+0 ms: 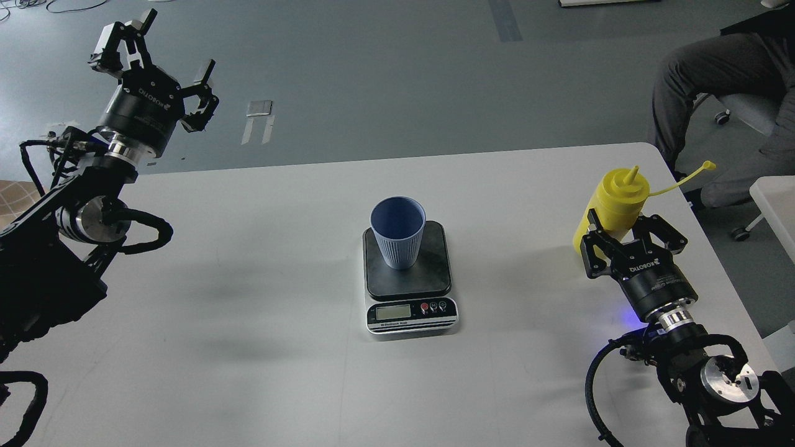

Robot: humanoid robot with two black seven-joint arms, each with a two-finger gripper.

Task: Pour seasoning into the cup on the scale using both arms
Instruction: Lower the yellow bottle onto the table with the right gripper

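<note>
The light blue ribbed cup (397,233) stands upright on the dark platform of the small scale (435,276) at the table's middle. The scale's silver panel and display face me. My right gripper (624,228) is shut on the lower part of the yellow squeeze bottle (617,197) near the table's right edge. The bottle is upright, its nozzle pointing up and its tethered tip trailing right. Its base is hidden behind the gripper. My left gripper (163,54) is open and empty, raised high at the far left, beyond the table's back edge.
The white table (248,310) fills the near field. A seated person (714,81) and a wheeled chair are at the back right, close to the table's corner. A white surface edge (776,198) shows at the far right.
</note>
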